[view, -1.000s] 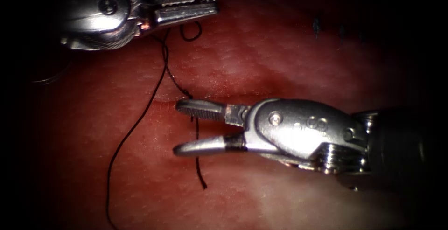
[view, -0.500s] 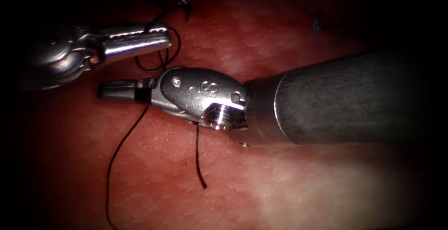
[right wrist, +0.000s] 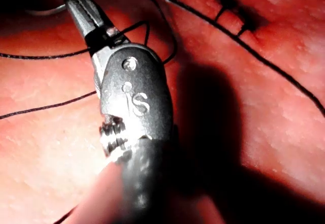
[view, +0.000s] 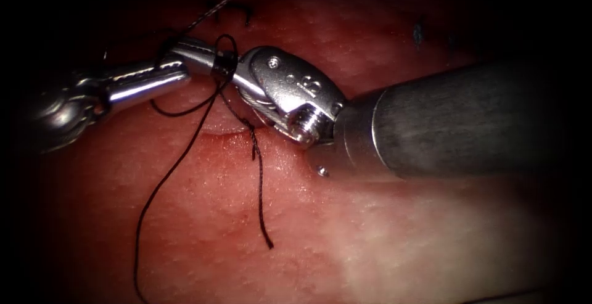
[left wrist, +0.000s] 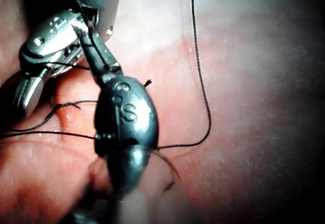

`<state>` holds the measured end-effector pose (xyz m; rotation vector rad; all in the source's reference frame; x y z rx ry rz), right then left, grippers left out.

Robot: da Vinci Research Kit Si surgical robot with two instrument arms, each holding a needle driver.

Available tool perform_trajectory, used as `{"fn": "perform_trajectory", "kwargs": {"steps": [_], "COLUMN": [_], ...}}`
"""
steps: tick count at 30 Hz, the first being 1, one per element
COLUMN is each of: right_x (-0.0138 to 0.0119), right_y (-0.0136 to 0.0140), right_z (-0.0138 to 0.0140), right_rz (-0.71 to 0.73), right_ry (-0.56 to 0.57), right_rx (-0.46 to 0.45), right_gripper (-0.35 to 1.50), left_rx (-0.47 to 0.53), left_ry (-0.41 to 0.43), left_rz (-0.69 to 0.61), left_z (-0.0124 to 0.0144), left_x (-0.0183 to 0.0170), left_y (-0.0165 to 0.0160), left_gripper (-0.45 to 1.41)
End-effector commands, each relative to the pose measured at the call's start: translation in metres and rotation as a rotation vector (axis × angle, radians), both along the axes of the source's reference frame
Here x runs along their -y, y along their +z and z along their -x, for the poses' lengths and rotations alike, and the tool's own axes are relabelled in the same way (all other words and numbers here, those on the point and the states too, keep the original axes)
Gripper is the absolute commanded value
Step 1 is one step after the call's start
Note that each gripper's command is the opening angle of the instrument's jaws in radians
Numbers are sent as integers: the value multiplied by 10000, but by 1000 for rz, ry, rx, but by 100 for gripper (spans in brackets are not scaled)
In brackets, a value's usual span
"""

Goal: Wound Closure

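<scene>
- Endoscope view: The knot (view: 251,132) of black thread (view: 179,162) sits in the shallow cut (view: 216,132) across the red, glistening pork-belly tissue (view: 370,230).
  - A short cut end (view: 262,211) hangs below the knot.
  - A long strand of the thread curves away below and to the knot's left.
  - The left arm's silver needle driver (view: 182,73) lies above and left of the knot. Its jaws are pressed together, with the thread leaving at their tip.
  - The right arm's silver needle driver (view: 179,48), on a grey shaft, reaches over the knot from its right. Its slim jaws are closed and their tip lies against the left tool's tip.
  - A loop (view: 225,57) of the thread is wound round the base of those jaws. I cannot tell whether anything is pinched in the jaws.
  - A pale braided strand (view: 228,5) runs farther above the knot.
  - Dark stitches (view: 418,32) sit well to the knot's upper right.
- Left wrist view: The left arm's needle driver (left wrist: 84,28) shows narrow, closed jaws. Their tip ends against the wrist of the right arm's needle driver (left wrist: 23,94). Thread (left wrist: 200,82) crosses the tissue (left wrist: 244,107) on both sides of the tool.
- Right wrist view: The right arm's needle driver (right wrist: 76,0) holds its jaws together. Thread (right wrist: 152,31) circles their base, and two strands lead off over the tissue (right wrist: 51,148).
</scene>
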<state>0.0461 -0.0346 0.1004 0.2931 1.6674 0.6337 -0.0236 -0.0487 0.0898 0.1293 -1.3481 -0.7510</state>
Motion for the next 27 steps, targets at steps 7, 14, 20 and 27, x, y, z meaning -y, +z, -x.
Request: {"fn": "perform_trajectory", "kwargs": {"steps": [7, 14, 20, 27], "right_x": [-3, 5, 15, 11], "right_y": [10, 4, -3, -16], "right_z": [11, 23, 24, 27], "right_rz": [-35, -31, -2, 101], "right_ry": [42, -58, -238, -390], "right_rx": [-58, -172, -250, -283], "right_gripper": [-35, -35, -35, -35], "left_rx": [-43, -60, -51, -55], "left_ry": [-59, -88, -75, -49], "left_rz": [-45, -58, -65, -81], "left_z": [-12, -24, -22, -13], "left_x": [13, 6, -2, -5], "left_y": [23, 58, 95, 115], "left_gripper": [-45, -45, -45, -45]}}
